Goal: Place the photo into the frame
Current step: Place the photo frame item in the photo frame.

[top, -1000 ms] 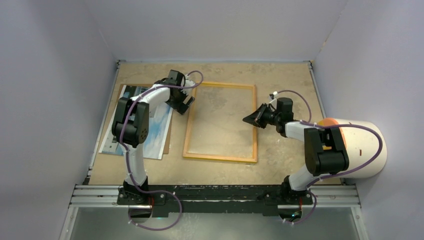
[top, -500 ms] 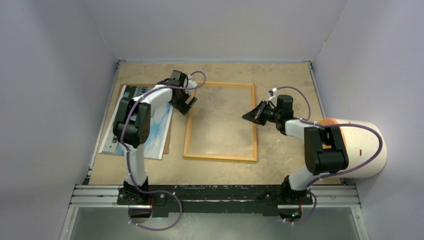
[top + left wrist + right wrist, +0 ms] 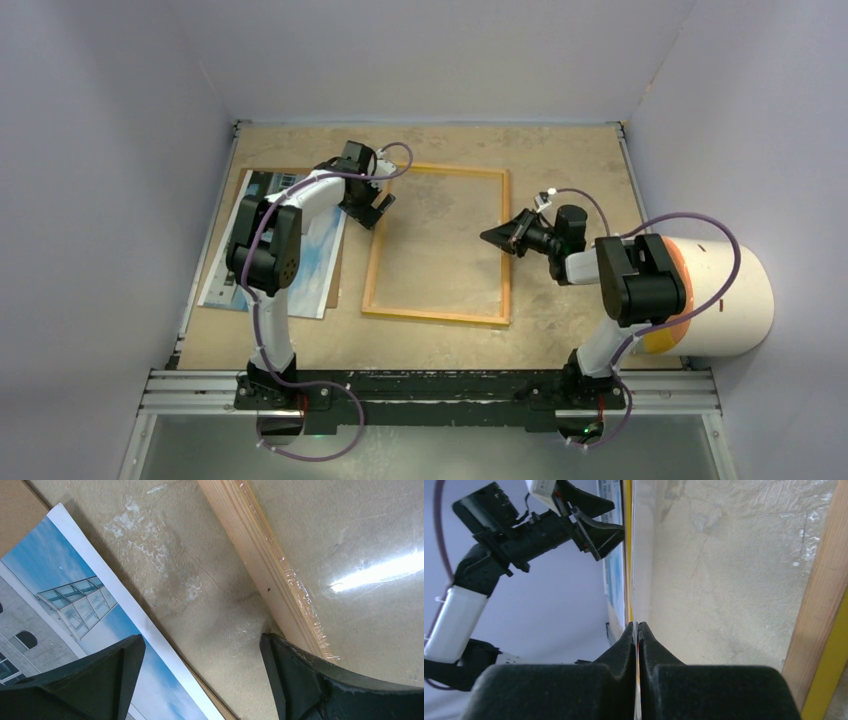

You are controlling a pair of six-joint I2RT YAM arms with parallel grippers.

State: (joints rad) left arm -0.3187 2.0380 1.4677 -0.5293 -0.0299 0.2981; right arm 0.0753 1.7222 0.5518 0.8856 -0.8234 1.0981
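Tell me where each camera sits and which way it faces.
Top external: above, behind the bases, looking down on the table; left arm, right arm show.
Left wrist: looks down at the photo beside the frame; open left end effector below.
Right wrist: looks across the frame toward the left arm; shut right end effector below.
Both wrist views share the frame.

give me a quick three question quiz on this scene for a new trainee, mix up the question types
1. True or false: the thin rectangular print of a white building under blue sky already lies inside the yellow-fronted rectangular wooden frame.
2. Which one is open? A: the left gripper. B: the right gripper.
3. Fill in: in the overhead view, the print lies to the ____ of the frame.

Key: 1 false; 2 A; 3 left.
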